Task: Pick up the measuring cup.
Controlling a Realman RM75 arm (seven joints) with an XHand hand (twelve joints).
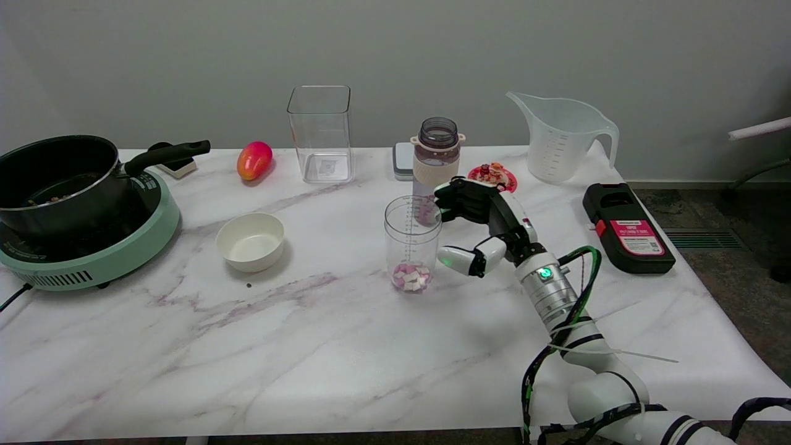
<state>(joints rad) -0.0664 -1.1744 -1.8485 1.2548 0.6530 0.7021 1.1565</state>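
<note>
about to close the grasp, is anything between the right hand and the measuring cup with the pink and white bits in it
Nothing visible. The right hand is open right beside the measuring cup, on its right. The water bottle stands just behind the cup, close to the upper fingers, so it could get bumped.

The right hand (pixel 479 225), fingers apart, sits just beside the upright measuring cup (pixel 412 243) on the table (pixel 309 346).

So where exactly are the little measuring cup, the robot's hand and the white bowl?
measuring cup (pixel 412 238): head view, on its clear side wall.
right hand (pixel 479 216): head view, on the palm.
white bowl (pixel 250 242): head view, on its inner wall.
</note>
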